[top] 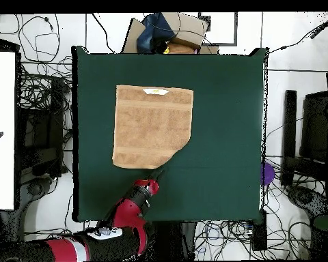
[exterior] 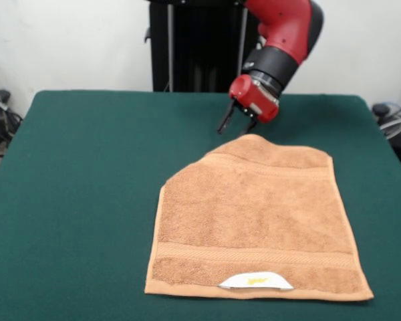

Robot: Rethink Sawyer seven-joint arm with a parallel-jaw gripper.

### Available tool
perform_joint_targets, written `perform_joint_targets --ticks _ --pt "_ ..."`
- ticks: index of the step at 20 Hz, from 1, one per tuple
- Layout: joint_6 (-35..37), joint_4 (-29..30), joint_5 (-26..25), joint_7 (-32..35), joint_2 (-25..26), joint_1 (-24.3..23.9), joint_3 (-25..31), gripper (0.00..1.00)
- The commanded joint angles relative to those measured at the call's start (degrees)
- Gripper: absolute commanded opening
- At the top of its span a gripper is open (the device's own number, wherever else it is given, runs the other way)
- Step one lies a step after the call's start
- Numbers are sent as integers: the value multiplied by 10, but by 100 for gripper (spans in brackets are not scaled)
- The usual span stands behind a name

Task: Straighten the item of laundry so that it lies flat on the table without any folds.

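Note:
The tan terry towel (exterior: 254,221) lies on the dark green table (exterior: 87,174), right of centre, with its white label (exterior: 256,281) at the near edge. Its far-left corner is folded, which leaves a diagonal edge there; the rest lies flat. In the overhead view the towel (top: 153,126) shows the same cut-off corner at its lower right. My gripper (exterior: 237,126) hangs just behind the towel's far edge, open and empty, with its fingertips close above the cloth's peak. It also shows in the overhead view (top: 155,179).
The black pedestal (exterior: 194,47) stands behind the table. Cables lie on the floor all round the table (top: 44,102). A cardboard box (top: 177,31) sits beyond the table's near end, and a purple object (top: 267,173) sits off one side.

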Motion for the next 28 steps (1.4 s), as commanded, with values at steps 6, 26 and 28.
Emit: perform_joint_targets --ticks 6,26,28 --pt "40 -87 33 102 28 -11 68 100" --pt "21 -113 52 100 50 -14 65 100" --pt "19 -115 54 99 54 -15 64 100"
